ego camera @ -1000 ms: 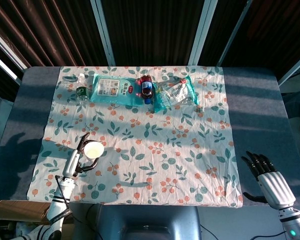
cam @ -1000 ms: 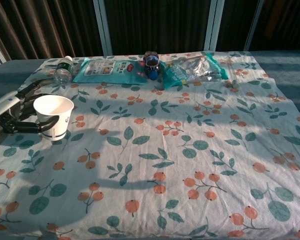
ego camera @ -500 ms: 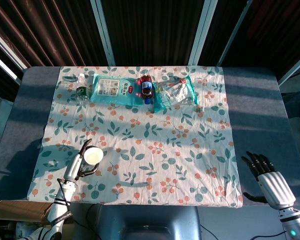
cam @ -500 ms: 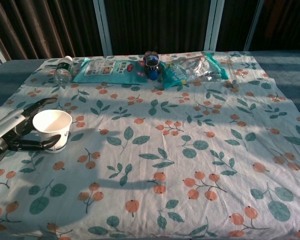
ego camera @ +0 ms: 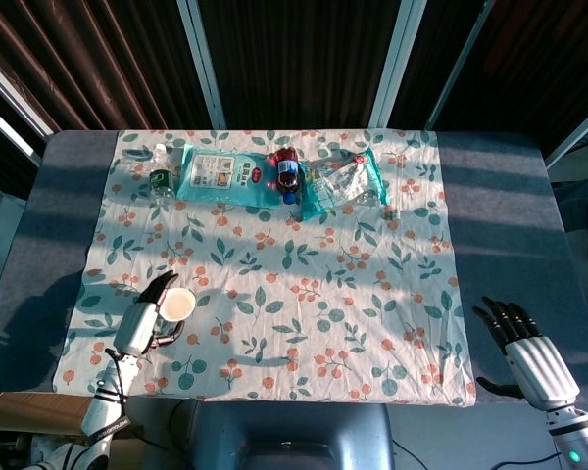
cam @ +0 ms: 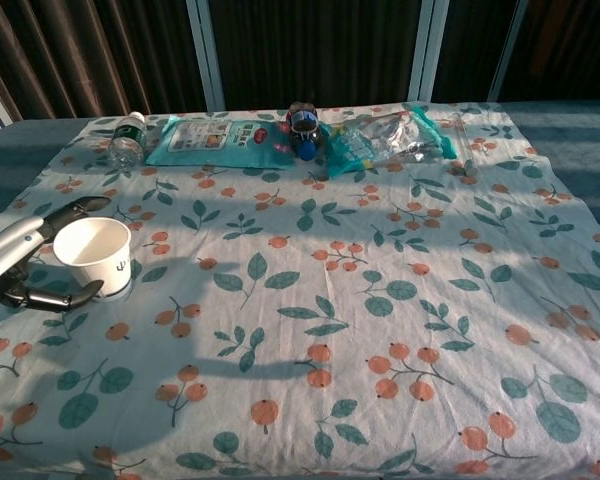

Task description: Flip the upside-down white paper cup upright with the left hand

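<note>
A: Starting with the head view: white paper cup (ego camera: 177,305) is standing mouth-up on the floral tablecloth (ego camera: 304,294), near its front-left corner. Left hand (ego camera: 144,321) is sitting right beside it, fingers spread around the cup's side; can't tell if they're actually touching.

B: Right hand?

A: Right hand (ego camera: 517,344) is hovering off the cloth over the grey table (ego camera: 510,225) at far right, fingers apart, holding nothing. Along the back edge: small bottle (ego camera: 159,176), teal wipes pack (ego camera: 225,176), dark bottle (ego camera: 286,174), clear snack bag (ego camera: 345,182), all lying in a row.

B: Chest view?

A: Cup (cam: 93,257) is showing upright, open rim up, resting on the cloth (cam: 380,300). Left hand (cam: 25,262) is reaching in from the left edge, one finger above the rim side and one low by the base, loosely bracketing it with visible gaps. Right hand isn't showing here.
</note>
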Robot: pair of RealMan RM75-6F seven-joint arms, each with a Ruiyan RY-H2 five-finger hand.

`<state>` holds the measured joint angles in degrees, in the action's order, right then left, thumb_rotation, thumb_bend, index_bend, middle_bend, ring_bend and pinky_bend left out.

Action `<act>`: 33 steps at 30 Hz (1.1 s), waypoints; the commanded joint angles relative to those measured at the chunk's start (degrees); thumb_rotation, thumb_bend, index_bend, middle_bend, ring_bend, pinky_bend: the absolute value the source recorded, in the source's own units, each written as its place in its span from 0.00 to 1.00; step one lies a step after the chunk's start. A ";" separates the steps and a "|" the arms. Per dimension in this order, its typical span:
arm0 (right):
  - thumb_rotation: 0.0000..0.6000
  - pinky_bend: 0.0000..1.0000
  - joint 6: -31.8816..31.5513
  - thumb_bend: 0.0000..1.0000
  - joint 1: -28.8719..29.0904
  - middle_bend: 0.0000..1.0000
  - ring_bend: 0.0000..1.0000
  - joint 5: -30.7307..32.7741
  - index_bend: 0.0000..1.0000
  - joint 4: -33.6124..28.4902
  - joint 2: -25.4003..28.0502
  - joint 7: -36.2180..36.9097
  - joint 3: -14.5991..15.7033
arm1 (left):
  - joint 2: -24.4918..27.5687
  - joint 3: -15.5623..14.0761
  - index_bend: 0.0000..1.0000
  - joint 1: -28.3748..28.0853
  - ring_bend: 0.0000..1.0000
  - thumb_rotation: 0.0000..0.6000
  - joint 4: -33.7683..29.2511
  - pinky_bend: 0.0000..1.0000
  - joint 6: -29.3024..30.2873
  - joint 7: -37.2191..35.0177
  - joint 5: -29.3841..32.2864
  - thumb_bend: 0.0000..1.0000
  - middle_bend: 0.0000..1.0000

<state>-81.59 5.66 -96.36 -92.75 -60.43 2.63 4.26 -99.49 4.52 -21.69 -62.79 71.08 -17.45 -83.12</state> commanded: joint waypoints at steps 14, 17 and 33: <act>1.00 0.14 -0.16 0.18 -0.11 0.00 0.00 -0.12 0.00 0.05 -0.01 0.01 0.08 | 9.50 1.02 0.01 1.18 0.00 1.00 -8.84 0.13 7.46 17.87 -2.47 0.38 0.00; 1.00 0.14 -0.20 0.18 -0.13 0.00 0.00 -0.10 0.00 -0.01 -0.03 -0.06 0.07 | 14.84 1.00 0.04 1.88 0.00 1.00 -12.90 0.12 8.75 23.63 -2.90 0.38 0.01; 1.00 0.14 0.30 0.18 -0.16 0.00 0.00 0.26 0.00 0.13 -0.88 -2.17 0.01 | 31.85 -4.92 0.13 10.90 0.02 1.00 -24.26 0.11 11.49 32.57 -0.69 0.38 0.09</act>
<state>-81.33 5.50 -96.13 -92.62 -61.27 0.52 4.27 -67.74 0.11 -11.42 -87.49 82.11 15.23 -83.88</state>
